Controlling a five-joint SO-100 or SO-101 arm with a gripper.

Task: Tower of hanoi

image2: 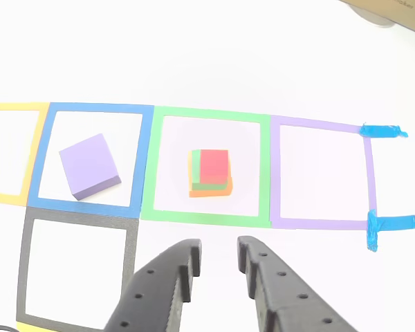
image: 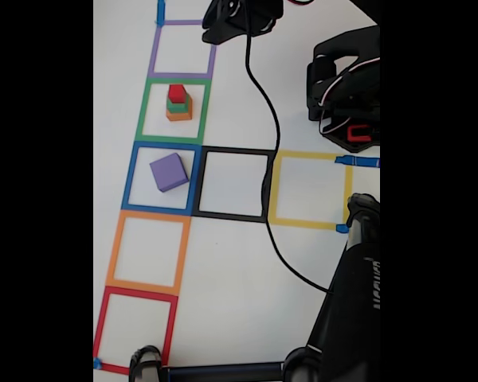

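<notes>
While empty and narrowly parted, jaws just short of the red cube (image2: 214, 165) stack.

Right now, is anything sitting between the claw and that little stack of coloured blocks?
Nothing visible. The claw hangs open just short of the green square's edge, with bare white table between its tips and the stack. The purple block sits off to the side in the blue square.

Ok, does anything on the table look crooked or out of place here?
Mildly. The purple cube sits turned at an angle to its blue square, and left of centre in the other view. The stack in the green square is slightly uneven, its upper cubes shifted toward one side. Nothing looks toppled or damaged. The tool is open, holding nothing.
</notes>
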